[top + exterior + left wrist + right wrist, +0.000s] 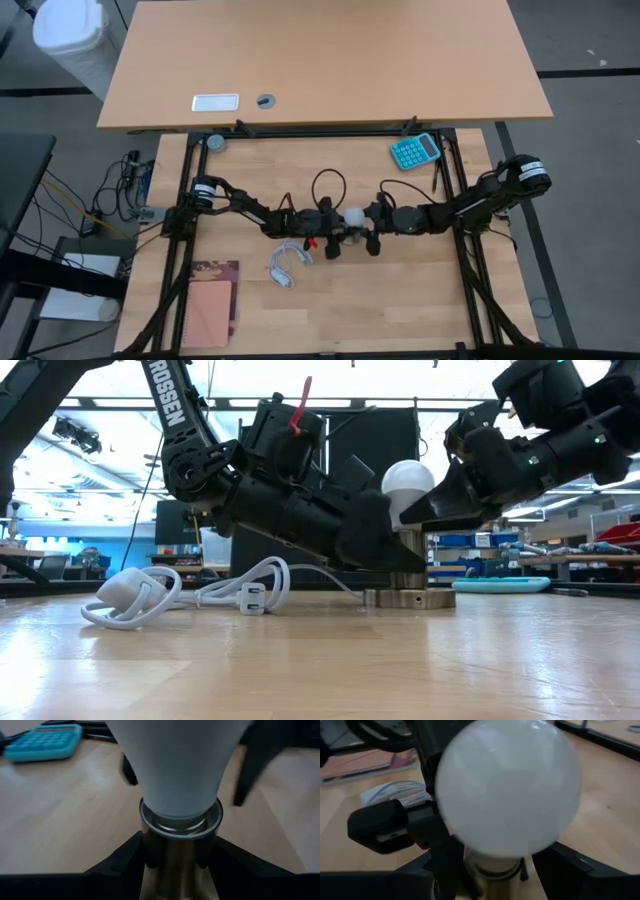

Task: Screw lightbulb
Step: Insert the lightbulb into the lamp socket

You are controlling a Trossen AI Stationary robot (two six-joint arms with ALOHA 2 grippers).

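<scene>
I have the lightbulb [408, 482] upright in its socket [408, 596], between both claws. My left gripper [385, 550] pinches the socket neck; my right gripper [425, 510] stands part open around the bulb's lower part. Mid-screwing, I judge; next comes another twist.

lightbulb [177, 765]: globe cut off | screw cap: hidden in socket [180, 820]

Table centre crowded: lightbulb [354, 216] stands upright in its socket [408, 596], boxed in by the left gripper [335, 232] at 9 o'clock and the right gripper [374, 228] at 3 o'clock, both closed in on it. White cord [286, 263] lies at 8 o'clock. Calculator [415, 151] sits at 1 o'clock, notebook [210, 302] far at 8. Bare wood from 4 to 6 o'clock gives free passage.
</scene>
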